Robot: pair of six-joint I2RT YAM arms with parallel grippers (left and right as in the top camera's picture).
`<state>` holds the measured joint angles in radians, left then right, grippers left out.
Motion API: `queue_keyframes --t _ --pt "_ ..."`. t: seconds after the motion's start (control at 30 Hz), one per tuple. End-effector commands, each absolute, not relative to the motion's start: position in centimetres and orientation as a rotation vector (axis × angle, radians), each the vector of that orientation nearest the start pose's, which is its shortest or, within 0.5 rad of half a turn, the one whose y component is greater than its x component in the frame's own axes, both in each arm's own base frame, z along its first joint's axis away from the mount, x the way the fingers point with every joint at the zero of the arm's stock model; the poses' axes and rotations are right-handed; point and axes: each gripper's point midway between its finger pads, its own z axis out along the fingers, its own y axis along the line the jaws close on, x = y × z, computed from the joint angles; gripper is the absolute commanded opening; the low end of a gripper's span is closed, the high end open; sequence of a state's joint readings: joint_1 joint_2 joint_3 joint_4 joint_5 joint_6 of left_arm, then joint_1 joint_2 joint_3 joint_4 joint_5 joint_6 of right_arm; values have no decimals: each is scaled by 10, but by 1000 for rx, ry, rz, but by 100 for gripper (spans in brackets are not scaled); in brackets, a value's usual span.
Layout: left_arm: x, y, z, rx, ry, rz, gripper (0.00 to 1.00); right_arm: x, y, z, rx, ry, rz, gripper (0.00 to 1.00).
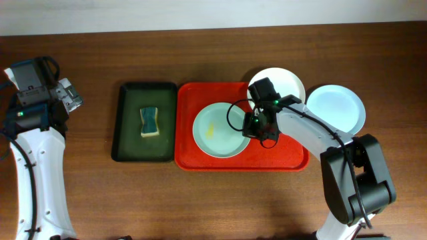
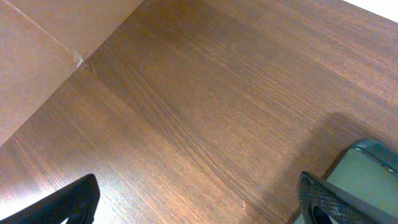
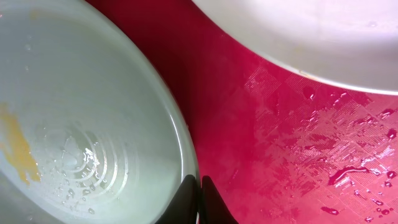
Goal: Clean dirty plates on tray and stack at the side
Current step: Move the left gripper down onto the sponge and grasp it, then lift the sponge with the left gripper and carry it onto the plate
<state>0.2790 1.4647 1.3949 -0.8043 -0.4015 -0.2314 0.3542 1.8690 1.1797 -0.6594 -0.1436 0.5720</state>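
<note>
My R gripper (image 3: pixel 199 194) was down on the red tray (image 1: pixel 280 157), jaws pinched shut w/ the right rim of the pale green plate (image 1: pixel 217 139) between the tips. In the wrist view one finger sat on the plate side and the other on the tray side, w/ barely a slit between them. That plate lay flat in the tray's middle. It had a yellow smear (image 1: pixel 211 128) left of its centre and water beads on its floor. Wet droplets (image 3: pixel 351 174) also showed on the tray floor right of my tips.

White plate (image 1: pixel 287 80) sat at the tray's far right corner, part of it past the rim on the far side. Pale blue plate (image 1: pixel 337 110) lay on the table (image 1: pixel 200 200) just right of the tray, close to the white one; touching or not, couldn't tell.

My L gripper (image 1: pixel 69 97) hung over bare wood well to the left, jaws spread wide, nothing in them. Dark green tray (image 1: pixel 127 143) sat just left of the red one, w/ a yellow-and-blue sponge (image 1: pixel 151 122) in its middle.
</note>
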Motion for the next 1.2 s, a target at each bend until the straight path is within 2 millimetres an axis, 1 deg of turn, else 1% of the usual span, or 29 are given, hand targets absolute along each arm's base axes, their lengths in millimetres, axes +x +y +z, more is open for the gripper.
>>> queue_keyframes --t 0.0,0.03,0.07,0.1,0.2,0.27,0.3,0.33,0.37,0.43,0.47,0.5,0.53,0.57,0.6,0.63,0.67,0.7,0.73,0.8,0.83,0.87,0.93,1.03,1.07,1.1,1.17 --pt "354 176 242 -791 2280 531 99 346 156 18 297 2977 347 4" --pt "354 176 242 -791 2280 531 99 346 156 18 296 2976 343 10" --pt "355 176 242 -791 2280 531 99 347 154 18 298 2972 326 11" --pt "354 176 242 -791 2280 531 99 348 152 18 299 2965 307 6" --pt "356 176 244 -789 2271 527 99 349 152 18 299 2962 310 4" --pt "367 178 252 -784 2212 507 99 348 152 17 298 2964 309 5" --pt "372 172 252 -765 2216 454 100 348 152 17 298 2964 309 5" --pt "377 160 247 -767 2231 345 99 348 152 17 298 2964 309 4" --pt "373 136 231 -804 2311 169 99 348 152 17 298 2964 309 5" --pt "373 103 212 -770 2412 -68 99 348 152 17 298 2964 309 12" --pt "374 91 206 -752 2440 -156 99 348 152 17 298 2964 309 11" --pt "373 83 199 -745 2472 -209 90 348 152 17 298 2965 309 4" --pt "370 74 184 -719 2535 -221 56 348 152 17 298 2965 309 4" --pt "371 62 166 -583 2612 -207 41 348 152 17 298 2965 309 4" --pt "372 54 154 -517 2656 -205 38 348 152 17 298 2965 309 4" --pt "373 39 132 -408 2736 -206 40 348 152 17 298 2964 309 4" --pt "375 30 117 -334 2787 -207 45 348 152 17 298 2964 309 4" --pt "377 22 102 -268 2828 -210 46 348 152 17 298 2964 309 4" --pt "379 14 90 -211 2860 -213 46 348 152 17 298 2964 309 4" --pt "383 -11 60 -42 2923 -218 44 348 152 17 298 2965 309 4" --pt "387 -21 47 38 2937 -208 47 348 152 17 298 2965 308 4" --pt "389 -25 39 64 2945 -177 47 348 152 17 298 2965 309 4" --pt "395 -27 28 104 2942 -86 45 348 152 17 298 2965 309 4" --pt "408 -35 30 142 2887 -50 39 348 152 17 298 2965 308 4" --pt "410 -32 30 139 2883 -14 34 348 152 17 298 2965 309 4" --pt "410 -28 29 132 2881 18 33 348 152 17 298 2965 309 4" --pt "411 -25 24 126 2889 41 33 348 152 17 298 2965 308 4"
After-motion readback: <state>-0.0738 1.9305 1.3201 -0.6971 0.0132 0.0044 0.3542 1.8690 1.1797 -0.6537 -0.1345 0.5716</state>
